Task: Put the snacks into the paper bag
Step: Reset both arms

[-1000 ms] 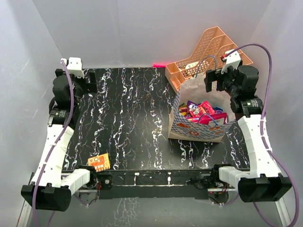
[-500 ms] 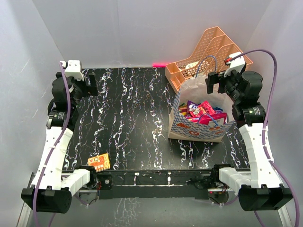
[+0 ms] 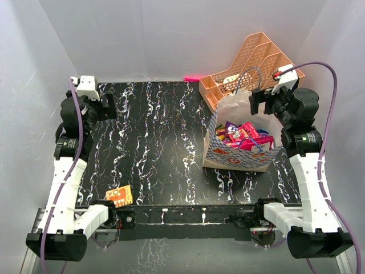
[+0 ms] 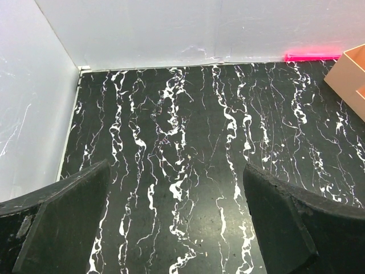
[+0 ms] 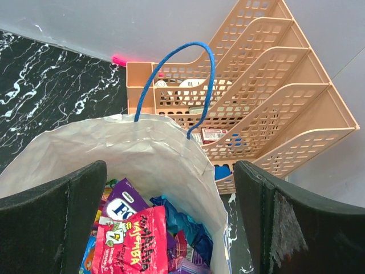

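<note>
The cream paper bag (image 3: 238, 155) with blue cord handles stands at the right of the black marble table, holding several snacks (image 3: 242, 134) in pink, purple and blue. In the right wrist view the bag's inner wall (image 5: 131, 151) and a pink packet (image 5: 132, 240) show. One orange snack (image 3: 119, 196) lies at the front left edge. My right gripper (image 3: 266, 97) is open and empty above the bag's back rim, as the right wrist view (image 5: 171, 228) shows. My left gripper (image 3: 108, 101) is open and empty at the back left, over bare table in its wrist view (image 4: 177, 222).
A peach mesh file organizer (image 3: 251, 63) stands behind the bag at the back right, with small items inside (image 5: 214, 135). A pink marker (image 3: 191, 78) lies against the back wall. White walls enclose the table on three sides.
Both arms have drawn back slightly: the left gripper moved a little toward the front edge, the right gripper moved a little right, away from the bag. The snacks have not moved.
</note>
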Robot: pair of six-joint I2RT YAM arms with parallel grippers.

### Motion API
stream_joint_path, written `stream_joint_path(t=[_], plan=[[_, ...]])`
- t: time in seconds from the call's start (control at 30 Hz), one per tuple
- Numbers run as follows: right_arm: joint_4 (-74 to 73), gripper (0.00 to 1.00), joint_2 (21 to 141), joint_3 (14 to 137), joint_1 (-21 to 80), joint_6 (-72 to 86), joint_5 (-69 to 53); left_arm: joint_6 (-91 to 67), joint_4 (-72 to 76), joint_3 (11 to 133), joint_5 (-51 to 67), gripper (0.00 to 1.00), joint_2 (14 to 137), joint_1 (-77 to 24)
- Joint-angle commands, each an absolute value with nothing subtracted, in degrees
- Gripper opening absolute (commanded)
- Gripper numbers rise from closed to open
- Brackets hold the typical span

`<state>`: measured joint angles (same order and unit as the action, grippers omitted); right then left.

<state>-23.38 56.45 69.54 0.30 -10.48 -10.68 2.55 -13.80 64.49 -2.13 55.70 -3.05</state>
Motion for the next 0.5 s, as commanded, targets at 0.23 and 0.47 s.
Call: stream_joint_path(t=[0.23,0.47], plan=[[-25.1,0.99,54.5,71.8,0.2,-10.1,-9.3,1.6,-15.4,65.0,0.4,0.99,53.4,-2.3],[-25.2,0.98,54.1,71.1,0.1,-9.6,-8.6,2.1,-16.1,65.9,-0.8,0.98,53.2,-2.3]])
